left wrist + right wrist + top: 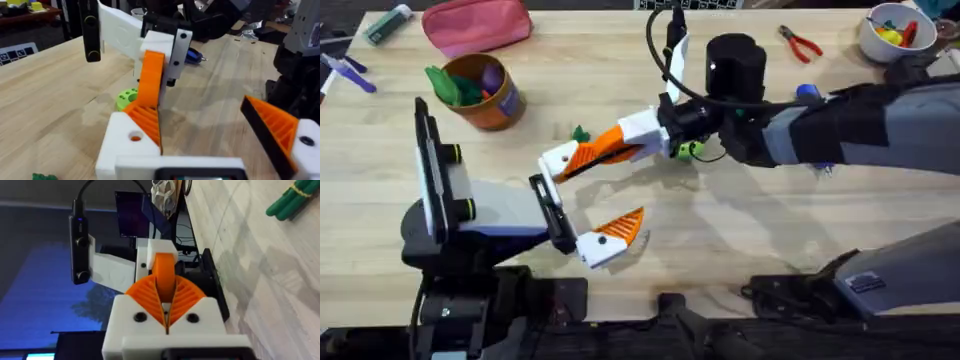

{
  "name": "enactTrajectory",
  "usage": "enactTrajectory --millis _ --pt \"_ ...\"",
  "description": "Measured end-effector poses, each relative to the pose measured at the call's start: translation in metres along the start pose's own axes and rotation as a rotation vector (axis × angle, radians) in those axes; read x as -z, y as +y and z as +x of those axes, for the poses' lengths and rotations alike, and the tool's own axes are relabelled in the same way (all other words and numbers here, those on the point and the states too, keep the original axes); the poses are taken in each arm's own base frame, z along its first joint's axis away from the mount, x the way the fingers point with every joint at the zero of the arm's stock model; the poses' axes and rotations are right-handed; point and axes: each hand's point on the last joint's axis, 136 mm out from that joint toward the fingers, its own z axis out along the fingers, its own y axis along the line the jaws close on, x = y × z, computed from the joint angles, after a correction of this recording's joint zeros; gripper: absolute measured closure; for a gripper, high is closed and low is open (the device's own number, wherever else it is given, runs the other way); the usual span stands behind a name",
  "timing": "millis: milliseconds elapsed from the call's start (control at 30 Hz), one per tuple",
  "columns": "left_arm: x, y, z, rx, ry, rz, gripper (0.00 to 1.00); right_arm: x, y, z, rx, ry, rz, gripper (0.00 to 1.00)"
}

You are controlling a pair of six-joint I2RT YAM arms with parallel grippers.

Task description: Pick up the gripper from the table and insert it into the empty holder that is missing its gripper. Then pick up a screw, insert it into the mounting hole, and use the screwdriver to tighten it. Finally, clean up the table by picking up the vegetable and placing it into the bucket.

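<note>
Right claw [620,143] reaches across the table [770,210], its orange pads pinched tight on the gripper [147,120]. The gripper sits in the holder [117,150], which forms one side of the left claw [623,183]. That left claw gapes wide. The vegetable [580,132] lies on the table just beyond the right claw's tips. The bucket [490,95] stands farther off the same way, well apart. The screwdriver [807,92] lies back behind the right claw, past its arm. A green disc [690,150] sits close by its wrist.
</note>
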Motion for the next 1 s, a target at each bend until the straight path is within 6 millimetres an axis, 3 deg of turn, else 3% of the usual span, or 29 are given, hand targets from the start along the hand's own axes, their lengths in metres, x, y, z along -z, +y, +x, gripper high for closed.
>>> enactTrajectory --millis 133,167,333,367,433,767,867,1000 --pt "0.0 0.0 0.0 0.0 0.0 0.0 0.015 0.0 0.0 0.0 -0.009 0.0 0.0 0.983" --pt "0.0 0.0 0.0 -0.001 0.0 -0.002 0.015 0.0 0.0 0.0 -0.017 0.0 0.001 0.908" --pt "0.0 -0.004 0.0 -0.008 0.001 0.023 0.015 0.001 -0.007 -0.009 -0.028 -0.055 0.029 0.18" --pt "0.0 -0.004 0.0 -0.009 0.001 0.024 0.014 0.001 -0.007 -0.01 -0.025 -0.061 0.032 0.072" --pt "0.0 -0.005 0.0 -0.01 0.0 0.027 0.014 0.001 -0.007 -0.011 -0.028 -0.069 0.036 0.031" --pt "0.0 -0.005 0.0 -0.01 0.0 0.028 0.015 0.007 -0.016 -0.016 -0.053 -0.11 0.075 0.023" --pt "0.0 -0.005 0.0 -0.01 0.001 0.028 0.016 0.024 -0.02 -0.019 -0.086 -0.159 0.131 0.021" --pt "0.0 -0.005 0.0 -0.01 0.0 0.028 0.015 0.063 -0.014 -0.025 -0.073 -0.258 0.204 0.019"
